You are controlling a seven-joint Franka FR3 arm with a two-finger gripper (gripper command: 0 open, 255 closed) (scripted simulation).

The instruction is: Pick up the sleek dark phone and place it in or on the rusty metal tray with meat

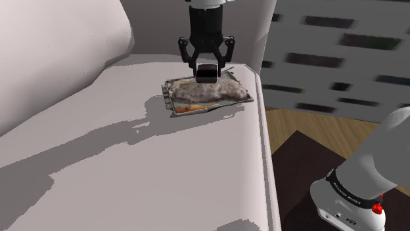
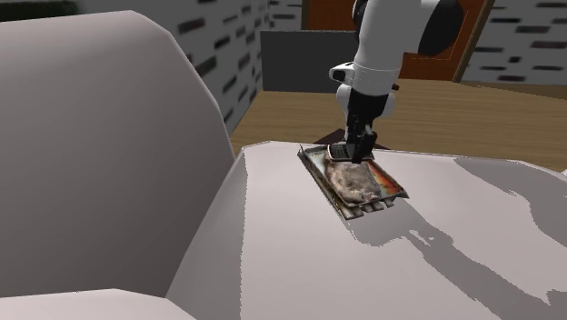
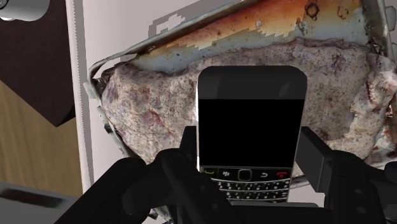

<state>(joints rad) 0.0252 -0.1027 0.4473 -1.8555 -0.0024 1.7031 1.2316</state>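
The dark phone [image 3: 251, 121], with a black screen and a small keypad, sits upright between my gripper [image 3: 251, 151] fingers, which press on its two sides. In the shoulder view the gripper [image 1: 207, 68] hangs straight down with the phone [image 1: 207, 74] just above the meat [image 1: 211, 92]. The mottled pinkish-grey meat slab [image 3: 153, 108] lies in the rusty metal tray [image 3: 267, 25]. The tray [image 1: 173, 105] rests near the far edge of the pale cushion. From the second exterior view, the phone [image 2: 340, 151] hovers over the far end of the tray [image 2: 351, 212], above the meat [image 2: 354, 182].
The tray lies on a broad pale sofa seat [image 1: 131, 170] with a tall backrest [image 2: 100, 155] alongside. The seat's edge [image 1: 266, 144] drops to a wooden floor [image 1: 315, 125] and a dark rug [image 1: 302, 164]. The robot's stand [image 1: 355, 203] is at the shoulder view's lower right.
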